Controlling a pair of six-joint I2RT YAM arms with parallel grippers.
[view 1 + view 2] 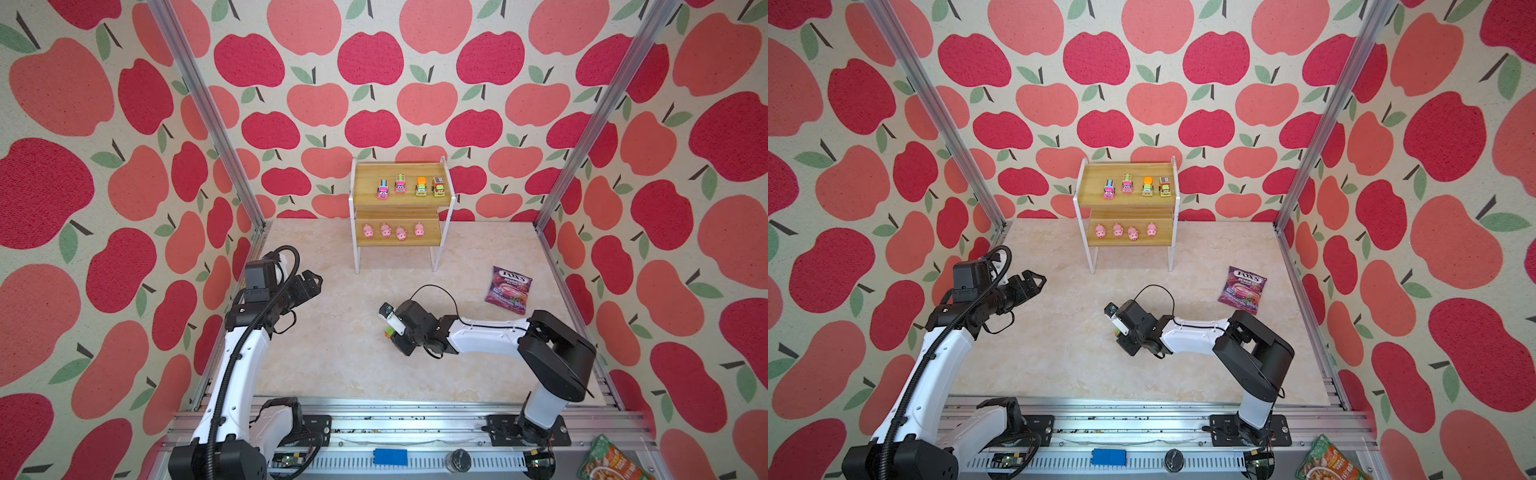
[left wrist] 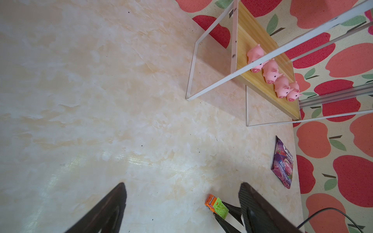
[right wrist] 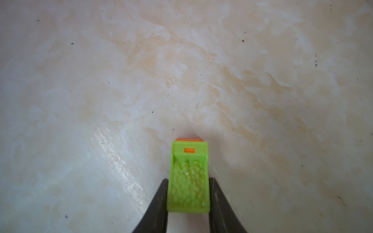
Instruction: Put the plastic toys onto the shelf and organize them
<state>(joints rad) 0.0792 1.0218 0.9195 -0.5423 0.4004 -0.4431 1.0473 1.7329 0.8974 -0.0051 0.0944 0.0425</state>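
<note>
While the two-tier wood-grain shelf with white metal legs (image 1: 365, 183) stands well apart at the back wall, four multicoloured toy trucks (image 1: 400, 183) on top and four pink pig figures (image 1: 386, 230) below, the right arm (image 1: 486, 332) is stretched low over the marbled tabletop (image 1: 332, 365). A green-and-orange plastic truck (image 3: 188, 161) is pinched in the right gripper (image 3: 188, 181), long axis along the fingers. The left gripper (image 1: 309, 282) is held spread and empty.

Around me stand walls (image 1: 415, 104) papered with big red and salmon apples and green leaves on a cream ground, with slanting aluminium posts (image 1: 206, 112) at the far corners. I work over a glossy tabletop (image 1: 332, 353) in a pale cream marble pattern, dotted with small dark flecks and catching a soft sheen of light. A grey metal rail (image 1: 415, 419) runs along its near edge.
</note>
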